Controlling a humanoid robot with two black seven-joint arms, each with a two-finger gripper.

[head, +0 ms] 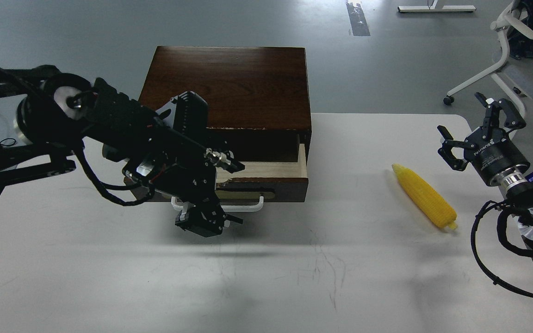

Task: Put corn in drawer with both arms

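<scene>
The yellow corn (424, 196) lies on the white table, right of the box, tip pointing to the far left. The dark brown box (229, 85) stands at the table's far middle. Its drawer (285, 190) is pulled out a little, showing a strip of pale wood inside. My left gripper (205, 221) hangs just in front of the left part of the white bar handle (248, 206); its fingers are dark and I cannot tell them apart. My right gripper (474, 128) is open and empty, raised to the right of the corn, apart from it.
The white table (322, 268) ends close behind the right gripper. A white office chair (502, 51) stands on the grey floor at the far right. My left arm covers the drawer's left half.
</scene>
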